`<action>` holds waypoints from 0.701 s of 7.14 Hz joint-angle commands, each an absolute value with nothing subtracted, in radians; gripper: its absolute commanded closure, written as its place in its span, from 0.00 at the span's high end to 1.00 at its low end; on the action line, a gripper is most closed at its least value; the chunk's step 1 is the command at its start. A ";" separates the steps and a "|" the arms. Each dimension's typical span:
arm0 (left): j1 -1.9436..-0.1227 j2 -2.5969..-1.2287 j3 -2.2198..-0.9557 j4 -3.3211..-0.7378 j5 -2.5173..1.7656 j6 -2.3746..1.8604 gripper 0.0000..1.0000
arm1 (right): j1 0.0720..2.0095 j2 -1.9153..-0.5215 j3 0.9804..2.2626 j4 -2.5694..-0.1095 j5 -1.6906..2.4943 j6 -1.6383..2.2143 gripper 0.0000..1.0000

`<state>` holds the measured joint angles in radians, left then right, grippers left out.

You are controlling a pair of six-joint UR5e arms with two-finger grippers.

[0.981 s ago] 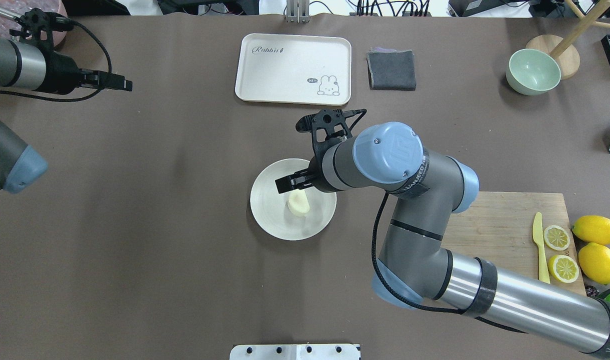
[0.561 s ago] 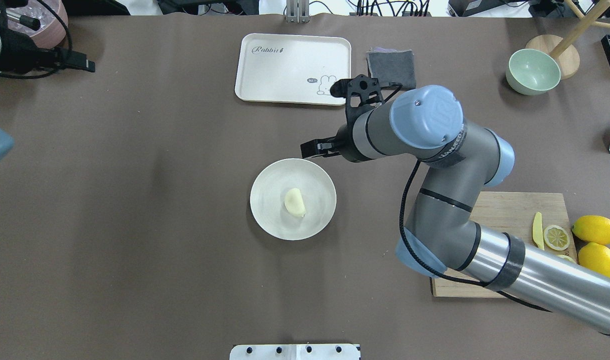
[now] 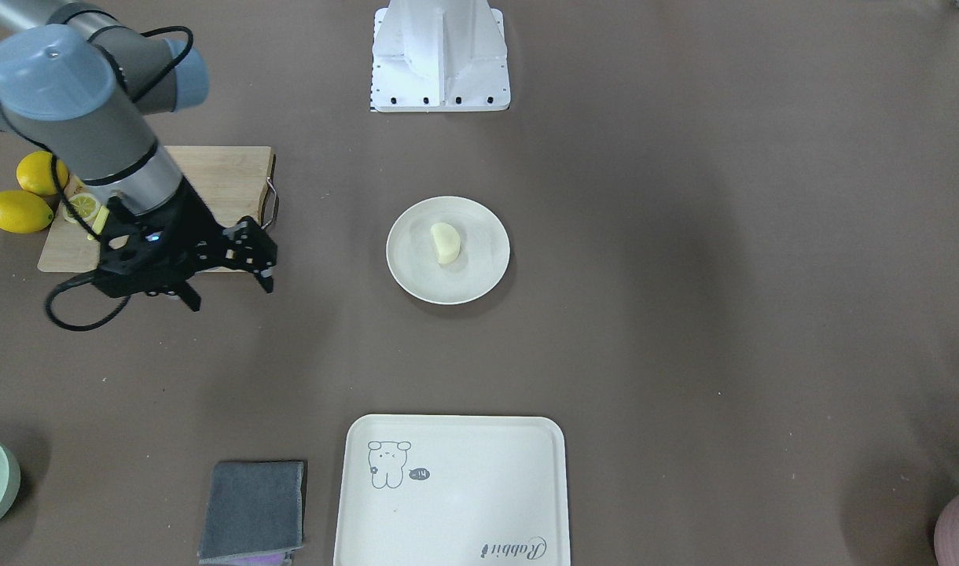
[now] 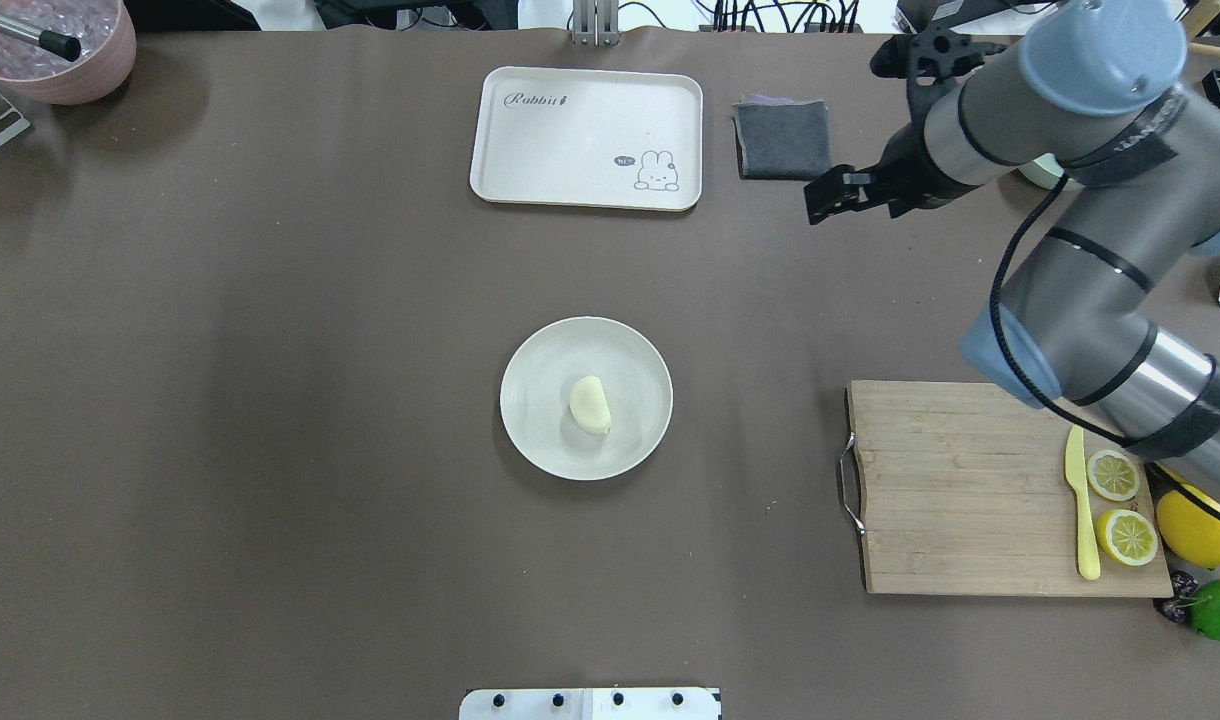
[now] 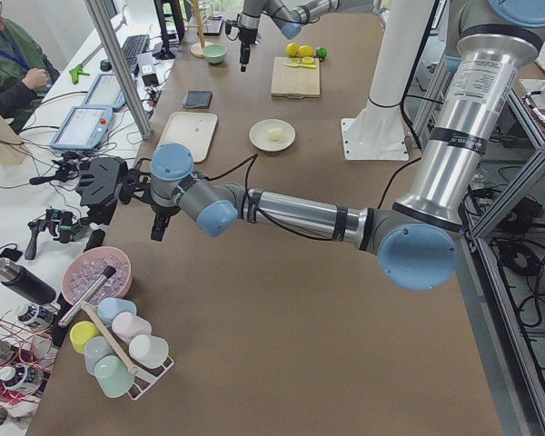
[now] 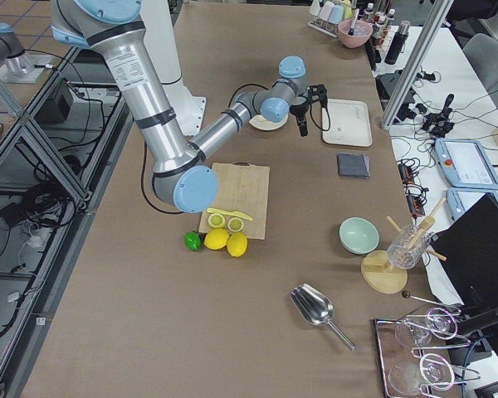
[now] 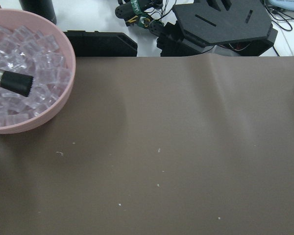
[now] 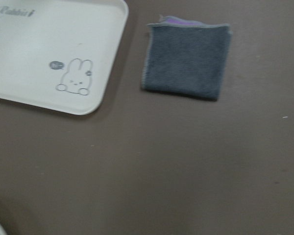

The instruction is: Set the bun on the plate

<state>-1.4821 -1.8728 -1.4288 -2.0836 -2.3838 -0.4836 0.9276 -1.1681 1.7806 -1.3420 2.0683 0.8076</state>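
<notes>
One pale cream bun [image 4: 590, 404] on your round off-white plate [image 4: 545, 440] | right gripper [image 3: 229, 291] withdrawn to 2 o'clock, spread wide, empty | left gripper [image 5: 158, 229]: can't tell | looks done.

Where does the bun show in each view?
Front-facing: bun, centre, on the plate.
Overhead: bun, centre.
Exterior left: bun, top middle, small.
Exterior right: hidden behind the right arm.
Left wrist: absent.
Right wrist: absent.
Landmark: rabbit tray, apart from the plate.
</notes>
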 commanded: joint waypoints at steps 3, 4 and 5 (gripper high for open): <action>-1.630 -1.882 -1.414 -1.756 -2.387 -0.237 0.97 | 1.218 -1.288 1.798 -1.584 2.214 0.351 1.00; -1.673 -1.881 -1.398 -1.750 -2.390 -0.224 0.97 | 1.262 -1.308 1.792 -1.603 2.214 0.298 1.00; -1.687 -1.879 -1.384 -1.750 -2.391 -0.224 0.97 | 1.290 -1.340 1.790 -1.612 2.214 0.249 1.00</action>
